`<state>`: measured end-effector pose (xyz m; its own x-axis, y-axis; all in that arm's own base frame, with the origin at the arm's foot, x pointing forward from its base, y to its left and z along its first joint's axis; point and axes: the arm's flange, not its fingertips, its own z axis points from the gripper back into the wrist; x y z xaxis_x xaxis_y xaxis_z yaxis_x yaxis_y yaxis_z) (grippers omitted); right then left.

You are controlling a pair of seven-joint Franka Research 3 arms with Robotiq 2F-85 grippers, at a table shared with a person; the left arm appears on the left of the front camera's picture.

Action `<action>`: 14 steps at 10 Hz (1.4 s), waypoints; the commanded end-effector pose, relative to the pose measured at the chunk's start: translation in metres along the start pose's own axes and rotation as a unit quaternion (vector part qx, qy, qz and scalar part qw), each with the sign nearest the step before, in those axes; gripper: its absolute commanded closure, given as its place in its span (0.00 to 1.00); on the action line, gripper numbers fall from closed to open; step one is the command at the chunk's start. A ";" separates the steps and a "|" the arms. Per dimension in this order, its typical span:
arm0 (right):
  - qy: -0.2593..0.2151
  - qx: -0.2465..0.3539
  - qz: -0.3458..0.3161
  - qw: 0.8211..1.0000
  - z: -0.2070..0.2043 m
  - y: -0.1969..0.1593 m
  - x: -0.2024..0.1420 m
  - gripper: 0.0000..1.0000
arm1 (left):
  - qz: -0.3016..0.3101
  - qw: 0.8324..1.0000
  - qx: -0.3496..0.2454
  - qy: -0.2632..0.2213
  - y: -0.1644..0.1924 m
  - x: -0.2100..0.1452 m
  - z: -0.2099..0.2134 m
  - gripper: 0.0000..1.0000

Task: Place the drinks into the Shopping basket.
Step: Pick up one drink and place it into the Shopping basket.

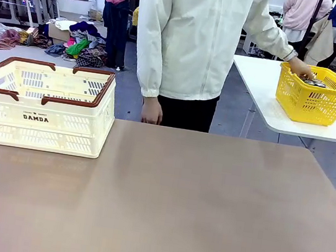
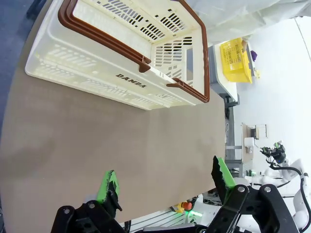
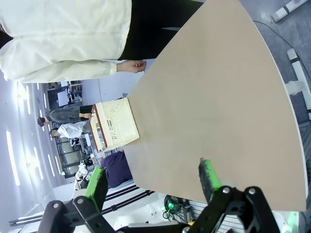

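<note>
The Shopping basket (image 1: 36, 129) stands at the table's far left, cream-white with a brown rim, and I see nothing inside it. It also appears in the left wrist view as the Shopping basket (image 2: 97, 73), ahead of my left gripper (image 2: 163, 170), which hangs open over bare table. My right gripper (image 3: 151, 167) is open too, high above the table, with the Shopping basket (image 3: 114, 124) far off. I cannot make out the drinks. Some dark things lie in a yellow basket (image 1: 312, 99) under the person's hand (image 1: 301, 68), too small to tell.
The yellow basket rests on a separate white table (image 1: 266, 96) at the far right. The person stands at the far edge of the brown table (image 1: 175, 208), the other hand (image 1: 152, 111) hanging by the edge. Clothes lie on the floor behind.
</note>
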<state>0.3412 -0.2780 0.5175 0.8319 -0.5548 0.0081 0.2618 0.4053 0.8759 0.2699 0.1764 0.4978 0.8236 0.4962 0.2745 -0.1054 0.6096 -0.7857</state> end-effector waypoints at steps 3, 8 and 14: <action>0.005 -0.007 0.010 1.000 0.002 -0.001 -0.003 0.00 | -0.005 1.000 -0.010 0.001 0.000 0.001 0.003 0.00; 0.005 -0.007 0.010 1.000 0.002 -0.001 -0.003 0.00 | -0.005 1.000 -0.010 0.001 0.000 0.001 0.003 0.00; 0.005 -0.007 0.010 1.000 0.002 -0.001 -0.003 0.00 | -0.005 1.000 -0.010 0.001 0.000 0.001 0.003 0.00</action>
<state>0.3412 -0.2780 0.5175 0.8320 -0.5546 0.0080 0.2618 0.4053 0.8759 0.2699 0.1764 0.4978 0.8237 0.4961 0.2745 -0.1053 0.6096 -0.7857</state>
